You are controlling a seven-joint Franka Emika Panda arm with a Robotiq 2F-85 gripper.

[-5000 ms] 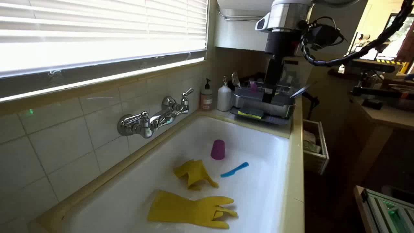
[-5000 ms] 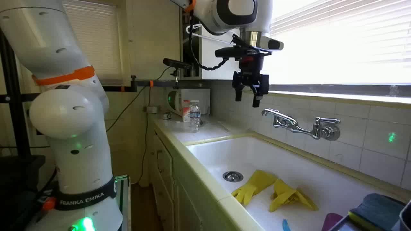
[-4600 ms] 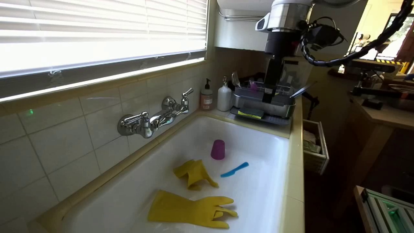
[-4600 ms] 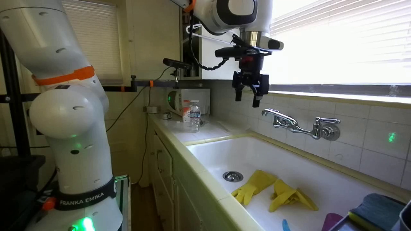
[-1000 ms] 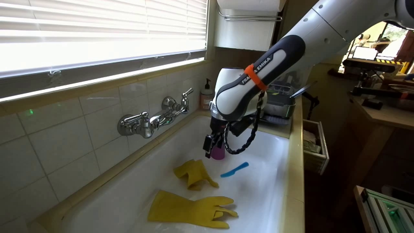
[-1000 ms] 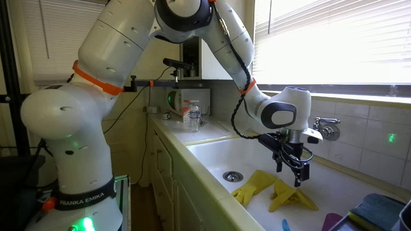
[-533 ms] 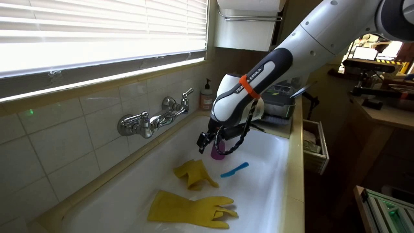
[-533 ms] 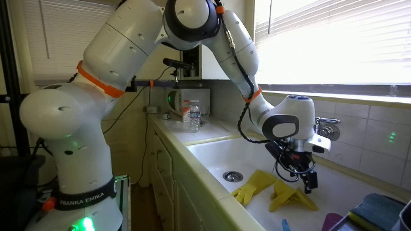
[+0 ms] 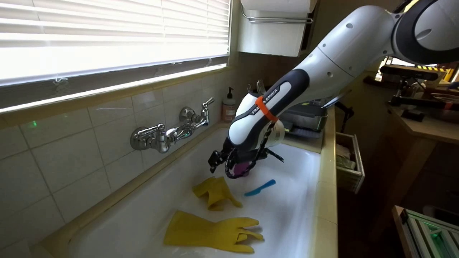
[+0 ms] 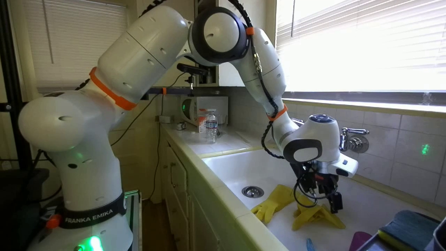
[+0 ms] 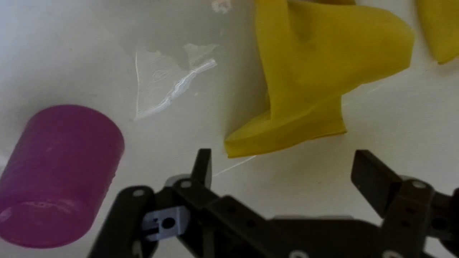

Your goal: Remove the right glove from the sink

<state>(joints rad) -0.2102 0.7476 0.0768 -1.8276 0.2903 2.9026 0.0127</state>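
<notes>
While my gripper stands with fingers well apart, the crumpled yellow glove lies in the sink, cuff end toward me. Its long axis goes roughly across the sink; the flat glove lies likewise, its fingers pointing away from the tap.

Between the spread jaws the white sink lies bare, while in the wrist view a crumpled yellow rubber glove bars the way just ahead of their tips, a purple tumbler obstructs their left, and an outspread yellow rubber glove lies farther ahead, right.
</notes>
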